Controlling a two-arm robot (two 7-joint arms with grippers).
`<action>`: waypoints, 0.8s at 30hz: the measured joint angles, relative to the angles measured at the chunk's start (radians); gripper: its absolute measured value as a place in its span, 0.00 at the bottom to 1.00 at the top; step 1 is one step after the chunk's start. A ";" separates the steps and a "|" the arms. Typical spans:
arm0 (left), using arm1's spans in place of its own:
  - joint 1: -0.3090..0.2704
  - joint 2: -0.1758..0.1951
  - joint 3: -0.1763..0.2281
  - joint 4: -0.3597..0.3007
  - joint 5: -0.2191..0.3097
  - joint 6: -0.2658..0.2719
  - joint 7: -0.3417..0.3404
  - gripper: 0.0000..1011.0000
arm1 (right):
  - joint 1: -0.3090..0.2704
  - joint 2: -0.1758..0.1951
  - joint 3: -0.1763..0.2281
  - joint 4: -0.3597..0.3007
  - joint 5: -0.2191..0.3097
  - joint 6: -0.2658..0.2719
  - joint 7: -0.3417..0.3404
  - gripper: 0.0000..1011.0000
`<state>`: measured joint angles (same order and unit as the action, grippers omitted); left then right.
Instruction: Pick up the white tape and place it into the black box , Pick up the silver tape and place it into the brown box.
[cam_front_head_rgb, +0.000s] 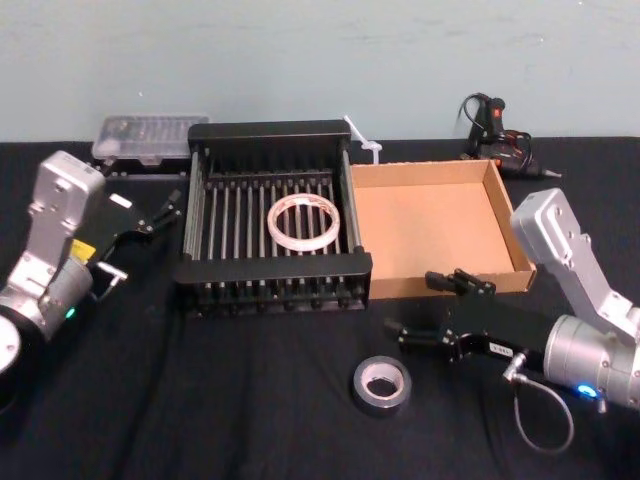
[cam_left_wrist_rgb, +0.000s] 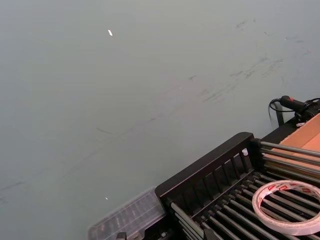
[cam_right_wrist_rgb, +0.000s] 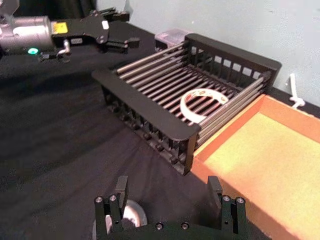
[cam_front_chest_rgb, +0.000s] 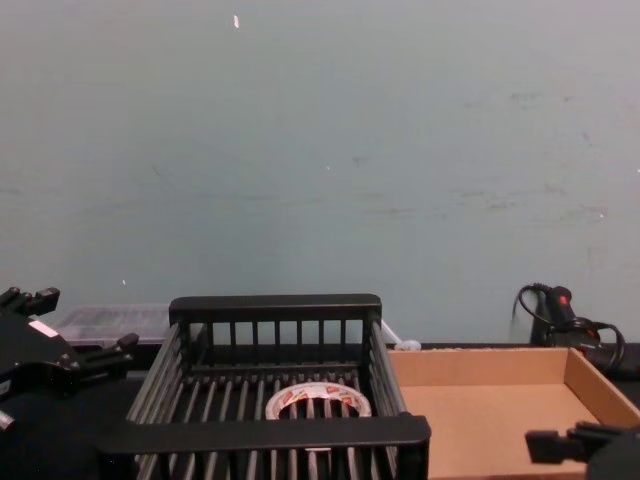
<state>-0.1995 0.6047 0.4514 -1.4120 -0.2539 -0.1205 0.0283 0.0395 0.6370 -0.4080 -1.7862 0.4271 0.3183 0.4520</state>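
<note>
The white tape (cam_front_head_rgb: 274, 226) lies flat on the barred floor of the black box (cam_front_head_rgb: 270, 270); the wrist and chest views show the roll (cam_right_wrist_rgb: 189, 111) (cam_left_wrist_rgb: 280, 224) (cam_front_chest_rgb: 290, 398) too. The silver tape (cam_front_head_rgb: 381, 405) rests on the black cloth in front of both boxes. The brown box (cam_front_head_rgb: 430, 225) sits against the black box's right side with nothing in it. My right gripper (cam_front_head_rgb: 410, 305) hovers open just right of and behind the silver tape (cam_right_wrist_rgb: 131, 216), nothing between its fingers (cam_right_wrist_rgb: 121, 187). My left gripper (cam_front_head_rgb: 165, 212) stands open beside the black box's left wall.
A clear plastic case (cam_front_head_rgb: 150, 135) sits behind the black box on the left. A glue gun with a cable (cam_front_head_rgb: 500, 135) lies at the back right, and a small white part (cam_front_head_rgb: 362, 140) behind the boxes. Black cloth stretches across the front of the table.
</note>
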 joint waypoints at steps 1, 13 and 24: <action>0.000 0.000 0.000 0.000 0.000 0.000 0.000 0.99 | -0.002 0.004 -0.001 -0.002 0.000 0.000 0.002 0.99; 0.000 0.000 0.000 0.000 0.000 0.000 0.000 0.99 | -0.028 0.045 -0.017 -0.023 -0.009 -0.002 0.012 0.99; 0.000 0.000 0.000 0.000 0.000 0.000 0.000 0.99 | -0.007 0.028 -0.050 0.017 -0.037 0.003 0.011 0.99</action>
<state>-0.1995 0.6047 0.4514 -1.4120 -0.2539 -0.1206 0.0283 0.0323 0.6648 -0.4582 -1.7690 0.3898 0.3212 0.4627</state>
